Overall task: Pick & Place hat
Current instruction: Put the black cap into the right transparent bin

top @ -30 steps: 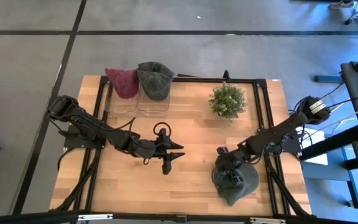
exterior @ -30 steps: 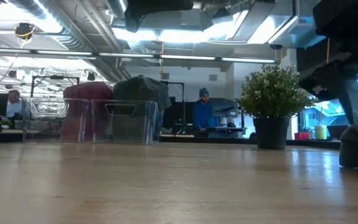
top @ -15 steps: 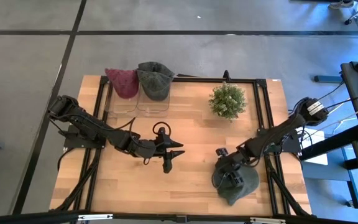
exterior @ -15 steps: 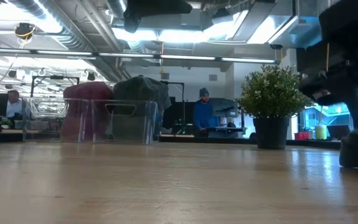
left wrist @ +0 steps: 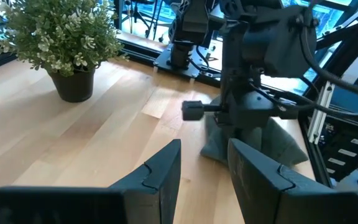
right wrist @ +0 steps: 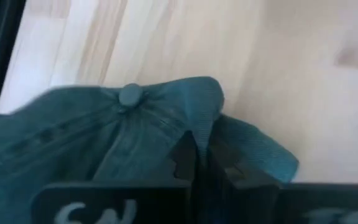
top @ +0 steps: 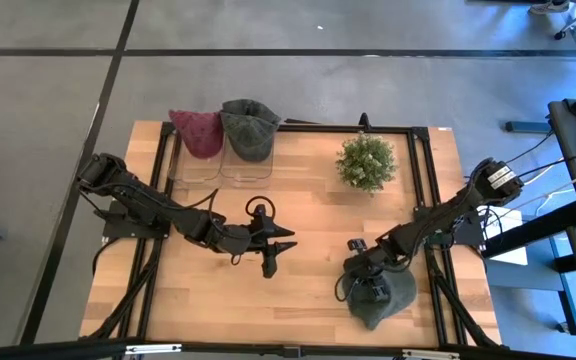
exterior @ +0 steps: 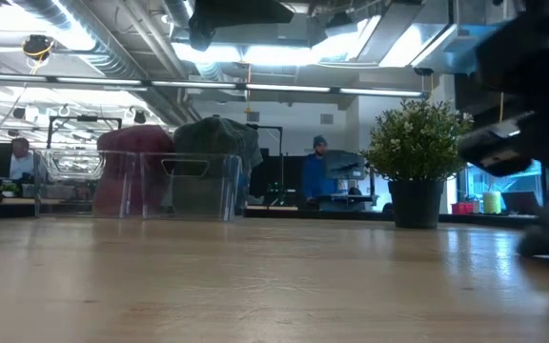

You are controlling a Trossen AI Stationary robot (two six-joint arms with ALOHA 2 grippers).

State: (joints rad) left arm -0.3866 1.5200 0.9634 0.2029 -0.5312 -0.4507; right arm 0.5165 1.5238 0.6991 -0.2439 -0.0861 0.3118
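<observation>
A dark green cap (top: 386, 302) lies on the wooden table (top: 308, 300) near its front right corner; the left wrist view shows the cap (left wrist: 282, 147) under the other arm. My right gripper (top: 366, 284) stands over its crown, shut on the cloth (right wrist: 199, 142). My left gripper (top: 290, 241) hovers open at mid-table, nothing between its fingers (left wrist: 204, 152). At the back left, a red hat (top: 198, 131) and a dark green hat (top: 249, 127) sit in clear boxes. My right gripper pinches a raised fold of the cap's crown (right wrist: 209, 116) between its two fingers, beside the top button (right wrist: 129, 94). The fingers come from above, pointing down. The rest of the cap lies on the table, its cloth puckered up at the fingers.
A potted plant (top: 366, 162) stands at the back right. Two clear boxes (top: 220, 160) stand at the back left with the hats in them. A black frame (top: 423, 200) runs along the table's sides. Bare wood lies between the two arms.
My right gripper has gone down onto the cap's crown, and has taken hold of a fold of it. The cap stays on the table.
</observation>
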